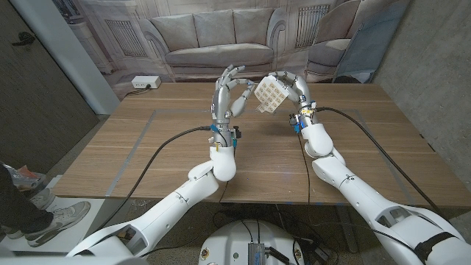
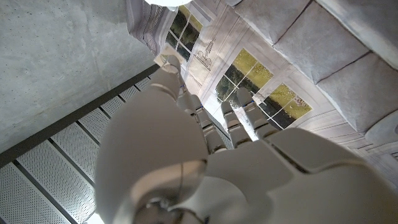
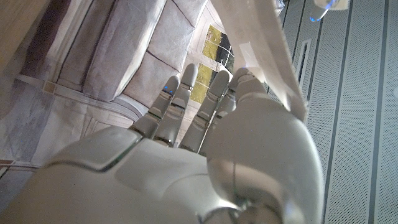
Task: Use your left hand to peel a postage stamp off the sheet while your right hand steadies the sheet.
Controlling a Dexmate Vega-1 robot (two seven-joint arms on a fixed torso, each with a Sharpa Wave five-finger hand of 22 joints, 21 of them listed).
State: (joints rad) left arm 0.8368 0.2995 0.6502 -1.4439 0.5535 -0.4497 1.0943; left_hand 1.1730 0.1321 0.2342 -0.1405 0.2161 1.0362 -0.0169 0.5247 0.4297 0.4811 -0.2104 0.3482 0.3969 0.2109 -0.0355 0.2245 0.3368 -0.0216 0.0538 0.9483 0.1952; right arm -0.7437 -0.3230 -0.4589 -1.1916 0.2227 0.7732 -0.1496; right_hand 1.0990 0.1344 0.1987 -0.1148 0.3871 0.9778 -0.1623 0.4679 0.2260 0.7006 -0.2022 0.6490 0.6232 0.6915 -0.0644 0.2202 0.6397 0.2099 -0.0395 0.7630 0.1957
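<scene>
The stamp sheet (image 1: 269, 96), a pale square with a grid of small stamps, is held up in the air above the far middle of the wooden table (image 1: 147, 158). My right hand (image 1: 293, 91) grips it from the right side, fingers curled over its top edge. In the right wrist view the sheet (image 3: 278, 70) shows edge-on as a thin pale strip beside my right hand (image 3: 205, 155). My left hand (image 1: 229, 91) is raised just left of the sheet, fingers spread, its fingertips close to the sheet's left edge. I see a small pale stamp held in my left hand (image 2: 186, 155) in its wrist view.
Black cables (image 1: 165, 143) run across the table from both wrists. A white power strip (image 1: 143, 83) lies at the far left edge. A sofa backdrop (image 1: 221, 37) hangs behind the table. A person's shoe (image 1: 65, 214) shows on the floor at the lower left.
</scene>
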